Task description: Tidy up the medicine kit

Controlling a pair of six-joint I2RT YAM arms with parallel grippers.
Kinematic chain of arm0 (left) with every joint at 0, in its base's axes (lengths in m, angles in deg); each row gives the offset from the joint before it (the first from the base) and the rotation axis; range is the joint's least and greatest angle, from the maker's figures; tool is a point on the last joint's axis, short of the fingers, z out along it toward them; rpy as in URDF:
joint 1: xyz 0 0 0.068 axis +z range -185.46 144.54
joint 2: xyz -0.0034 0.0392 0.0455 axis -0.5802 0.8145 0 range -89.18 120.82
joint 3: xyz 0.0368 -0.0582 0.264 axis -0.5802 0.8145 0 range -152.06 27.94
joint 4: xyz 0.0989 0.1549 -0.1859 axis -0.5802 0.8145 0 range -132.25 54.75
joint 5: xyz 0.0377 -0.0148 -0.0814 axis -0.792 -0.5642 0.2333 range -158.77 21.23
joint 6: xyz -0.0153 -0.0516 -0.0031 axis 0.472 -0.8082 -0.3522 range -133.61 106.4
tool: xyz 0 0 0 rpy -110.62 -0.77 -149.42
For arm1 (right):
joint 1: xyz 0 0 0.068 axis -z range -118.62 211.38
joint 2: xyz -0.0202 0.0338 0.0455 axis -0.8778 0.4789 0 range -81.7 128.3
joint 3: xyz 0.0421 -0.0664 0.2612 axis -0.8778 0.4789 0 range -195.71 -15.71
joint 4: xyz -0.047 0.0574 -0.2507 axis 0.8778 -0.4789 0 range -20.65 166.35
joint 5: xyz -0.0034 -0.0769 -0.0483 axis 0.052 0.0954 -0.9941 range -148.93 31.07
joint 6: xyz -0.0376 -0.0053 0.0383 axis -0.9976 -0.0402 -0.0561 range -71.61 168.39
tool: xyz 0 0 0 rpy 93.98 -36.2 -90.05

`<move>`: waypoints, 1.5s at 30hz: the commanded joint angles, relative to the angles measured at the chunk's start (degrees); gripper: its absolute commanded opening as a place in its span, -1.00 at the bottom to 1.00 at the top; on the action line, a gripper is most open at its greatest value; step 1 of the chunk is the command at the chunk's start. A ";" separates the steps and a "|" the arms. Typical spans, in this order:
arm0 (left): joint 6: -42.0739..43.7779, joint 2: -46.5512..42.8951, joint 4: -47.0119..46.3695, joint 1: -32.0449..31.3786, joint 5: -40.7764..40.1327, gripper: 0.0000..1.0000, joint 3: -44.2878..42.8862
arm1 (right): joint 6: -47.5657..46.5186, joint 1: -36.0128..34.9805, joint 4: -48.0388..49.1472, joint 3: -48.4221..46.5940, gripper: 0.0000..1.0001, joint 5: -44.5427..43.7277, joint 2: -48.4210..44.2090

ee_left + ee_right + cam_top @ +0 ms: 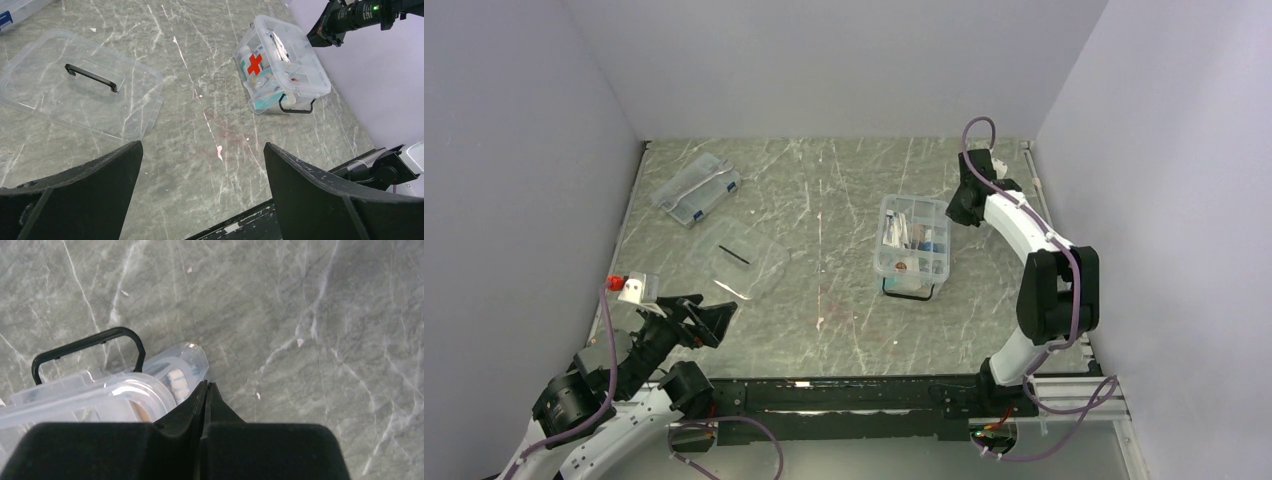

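The medicine kit (912, 250) is a clear tub right of the table's middle, lidless, with an inner tray of small supplies. Its red cross (255, 64) and a dark clasp (296, 108) show in the left wrist view. Its clear lid (746, 262) with the dark handle (91, 76) lies flat to the left. My right gripper (957, 212) is shut and empty, just beside the tub's far right corner; its closed tips (205, 387) sit by the tub's rim (125, 392). My left gripper (202, 145) is open and empty above bare table near the front left.
A flatter clear case with blue labels (696, 188) lies at the back left. A small white piece with a red cap (629, 287) is part of my left arm. Grey walls close in the left, back and right. The black base rail (874, 395) runs along the front.
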 commanded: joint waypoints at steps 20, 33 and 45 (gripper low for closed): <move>-0.67 1.94 -0.73 -0.32 -0.89 0.97 0.00 | -12.12 -11.58 10.30 -8.81 -1.00 12.27 7.95; -0.69 2.92 -0.52 -0.36 -0.98 0.97 -0.14 | -26.06 -19.86 9.70 -14.59 -1.00 23.25 12.34; -0.43 6.60 -0.71 -0.36 -0.66 0.97 -0.20 | -34.01 -23.63 12.06 -8.55 -1.00 22.46 5.00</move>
